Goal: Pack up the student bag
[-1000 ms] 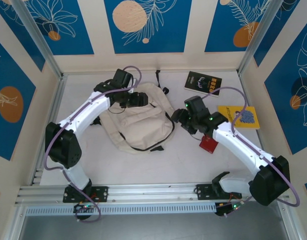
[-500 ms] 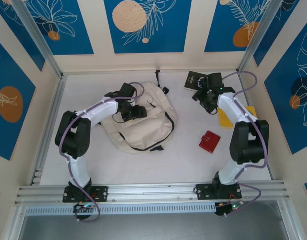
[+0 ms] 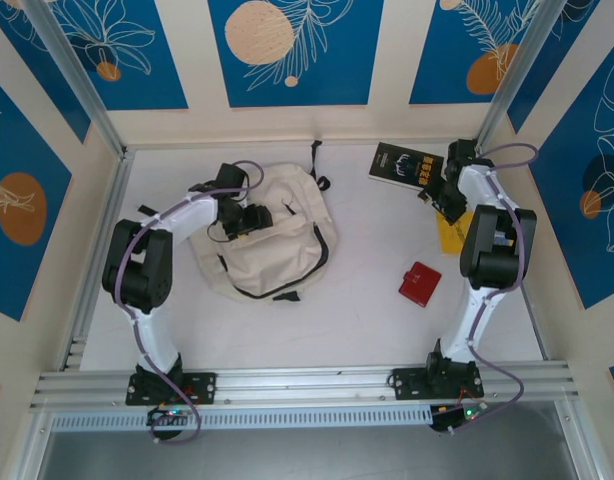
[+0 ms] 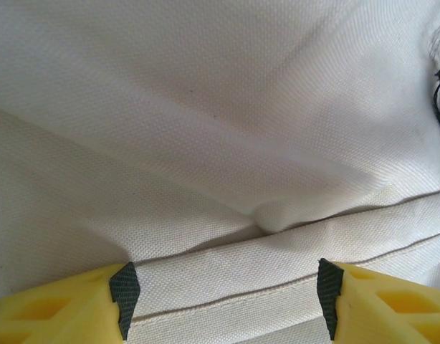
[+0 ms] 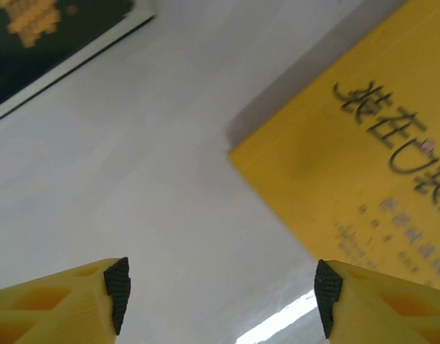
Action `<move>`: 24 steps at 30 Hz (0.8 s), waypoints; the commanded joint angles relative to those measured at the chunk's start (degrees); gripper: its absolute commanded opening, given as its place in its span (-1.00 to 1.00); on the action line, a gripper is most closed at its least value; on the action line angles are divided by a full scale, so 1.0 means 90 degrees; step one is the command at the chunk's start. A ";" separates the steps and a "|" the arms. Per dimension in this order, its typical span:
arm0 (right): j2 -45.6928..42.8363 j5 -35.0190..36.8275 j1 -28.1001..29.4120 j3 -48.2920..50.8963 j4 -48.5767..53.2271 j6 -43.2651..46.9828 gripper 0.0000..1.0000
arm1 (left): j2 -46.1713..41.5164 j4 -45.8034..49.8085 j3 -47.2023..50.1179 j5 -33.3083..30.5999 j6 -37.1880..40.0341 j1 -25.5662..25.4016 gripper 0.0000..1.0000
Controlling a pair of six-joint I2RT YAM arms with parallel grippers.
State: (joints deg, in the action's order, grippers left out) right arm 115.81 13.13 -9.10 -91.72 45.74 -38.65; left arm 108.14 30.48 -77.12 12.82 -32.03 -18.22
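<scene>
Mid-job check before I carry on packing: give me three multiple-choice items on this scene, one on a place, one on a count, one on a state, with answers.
1. The small red item lies: A. on top of the bag; B. on the table, right of the bag; C. against the back wall.
2. Books lying on the table: A. one; B. three; C. two.
3. The right arm's fingers are: A. open, holding nothing; B. shut on a book; C. shut on the red item.
Answers: 1 B, it sits on bare table apart from the bag. 2 C, a black book and a yellow book. 3 A, the wrist view shows them spread above the table, nothing between.
</scene>
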 commanded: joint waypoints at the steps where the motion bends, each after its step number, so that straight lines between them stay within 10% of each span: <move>1: 0.0426 0.0491 -0.0053 -0.0486 0.0680 0.0360 0.52 | -0.0422 0.0168 0.0132 -0.0135 -0.0011 0.0105 0.42; 10: 0.1240 0.0952 -0.0187 -0.1443 0.1173 0.0079 0.81 | -0.1094 0.0366 0.0102 0.0159 -0.0135 0.0103 0.52; 24: 0.1604 0.1223 -0.0190 -0.1717 0.1953 -0.0266 0.28 | -0.1490 0.0522 0.0219 -0.0162 0.0049 0.0110 0.98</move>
State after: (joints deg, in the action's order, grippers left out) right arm 129.56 24.91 -10.52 -107.35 59.66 -40.45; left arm 97.60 33.95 -75.99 12.45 -32.45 -17.78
